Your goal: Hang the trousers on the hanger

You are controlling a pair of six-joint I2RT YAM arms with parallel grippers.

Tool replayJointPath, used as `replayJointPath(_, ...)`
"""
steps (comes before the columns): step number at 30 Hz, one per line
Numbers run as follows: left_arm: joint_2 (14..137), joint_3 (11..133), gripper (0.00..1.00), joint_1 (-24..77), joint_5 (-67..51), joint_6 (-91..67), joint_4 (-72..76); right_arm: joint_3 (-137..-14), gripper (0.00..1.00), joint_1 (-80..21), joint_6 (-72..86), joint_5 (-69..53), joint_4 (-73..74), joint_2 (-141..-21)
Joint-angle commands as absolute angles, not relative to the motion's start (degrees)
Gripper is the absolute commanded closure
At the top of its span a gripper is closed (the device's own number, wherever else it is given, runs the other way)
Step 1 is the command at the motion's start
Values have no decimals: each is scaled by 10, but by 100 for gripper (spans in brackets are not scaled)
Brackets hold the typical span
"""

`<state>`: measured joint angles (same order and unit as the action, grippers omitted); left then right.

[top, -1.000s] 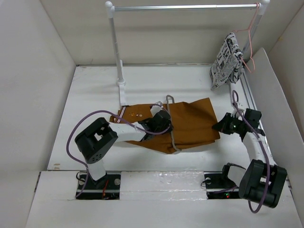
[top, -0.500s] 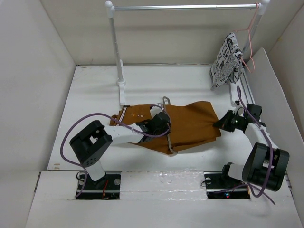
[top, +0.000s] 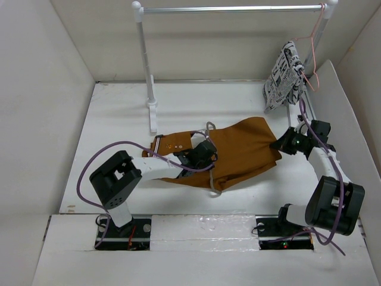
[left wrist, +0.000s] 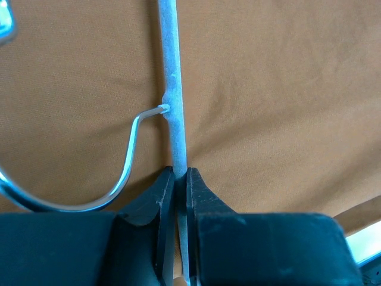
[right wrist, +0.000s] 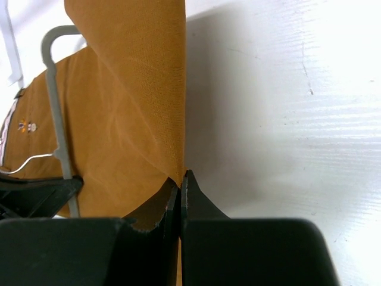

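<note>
The rust-brown trousers (top: 244,149) lie across the middle of the table, with the striped waistband at the left. The grey hanger (top: 212,179) lies over the cloth from far side to near side. My left gripper (top: 205,156) is shut on the hanger's straight bar (left wrist: 171,89), whose thin hook wire (left wrist: 128,167) curls off to the left over the trousers (left wrist: 274,89). My right gripper (top: 281,145) is shut on the right-hand edge of the trousers (right wrist: 131,89), with the cloth pinched at its tips (right wrist: 180,177). The hanger (right wrist: 56,119) shows beyond it.
A white clothes rack (top: 144,59) stands at the back. A black-and-white patterned cloth (top: 284,76) hangs from a pink hanger (top: 315,36) at the rack's right end. White walls close in both sides, and a rail (top: 309,122) runs along the right.
My right gripper has moved away from me and to the right with the trousers' edge, drawing that end back. My left gripper has shifted slightly right with the hanger.
</note>
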<state>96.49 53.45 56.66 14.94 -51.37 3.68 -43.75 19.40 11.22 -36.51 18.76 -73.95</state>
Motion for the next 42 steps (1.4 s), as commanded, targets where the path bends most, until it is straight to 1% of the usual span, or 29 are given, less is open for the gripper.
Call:
replayJointPath(1, 949, 537, 100, 570, 160, -488, -75, -440, 100, 198, 114, -303, 100, -729)
replayJointPath(5, 950, 561, 100, 570, 187, -494, -108, -437, 100, 210, 99, -293, 105, -758)
replayJointPath(11, 911, 598, 100, 570, 224, -505, -119, -423, 100, 210, 87, -275, 105, -762)
replayJointPath(13, 899, 619, 100, 584, 263, -506, -131, -425, 100, 210, 80, -274, 116, -765)
replayJointPath(15, 893, 650, 100, 601, 303, -512, -145, -425, 99, 205, 72, -272, 133, -759)
replayJointPath(17, 894, 670, 100, 601, 309, -518, -143, -432, 97, 191, 64, -263, 153, -753)
replayJointPath(20, 895, 678, 100, 609, 309, -519, -124, -444, 64, 166, 57, -257, 168, -723)
replayJointPath(21, 898, 685, 100, 615, 318, -518, -127, -453, 44, 158, 50, -251, 193, -716)
replayJointPath(22, 899, 694, 100, 615, 328, -511, -138, -460, 38, 150, 48, -245, 206, -695)
replayJointPath(23, 897, 712, 100, 620, 333, -503, -140, -478, 34, 132, 47, -243, 228, -682)
replayJointPath(27, 876, 764, 100, 621, 340, -467, -138, -529, 34, 79, 47, -234, 273, -586)
replayJointPath(28, 873, 779, 100, 621, 344, -460, -141, -538, 35, 65, 52, -242, 274, -564)
replayJointPath(29, 868, 803, 100, 621, 351, -448, -143, -547, 38, 52, 54, -275, 284, -531)
replayJointPath(31, 865, 819, 100, 621, 367, -438, -142, -566, 49, -7, 76, -314, 299, -511)
replayJointPath(32, 860, 828, 100, 621, 367, -431, -133, -563, 69, -81, 111, -329, 294, -486)
replayJointPath(33, 860, 828, 100, 621, 367, -431, -133, -563, 69, -82, 112, -330, 294, -486)
replayJointPath(34, 858, 827, 100, 621, 367, -429, -120, -558, 74, -106, 132, -337, 283, -478)
replayJointPath(35, 855, 825, 100, 621, 367, -430, -113, -554, 76, -130, 150, -337, 257, -472)
replayJointPath(36, 854, 825, 100, 621, 367, -432, -108, -549, 73, -152, 196, -334, 244, -458)
replayJointPath(37, 855, 826, 100, 621, 369, -431, -98, -532, 66, -191, 222, -331, 219, -453)
replayJointPath(38, 855, 827, 100, 634, 375, -430, -92, -522, 48, -208, 247, -335, 161, -447)
replayJointPath(39, 857, 827, 100, 634, 398, -426, -89, -515, 42, -226, 294, -331, 141, -445)
replayJointPath(40, 858, 825, 100, 640, 402, -426, -81, -505, 36, -257, 312, -313, 134, -446)
replayJointPath(41, 858, 821, 100, 640, 401, -428, -74, -498, 34, -272, 324, -309, 102, -448)
replayJointPath(42, 857, 816, 100, 647, 403, -430, -63, -489, 34, -286, 347, -309, 82, -460)
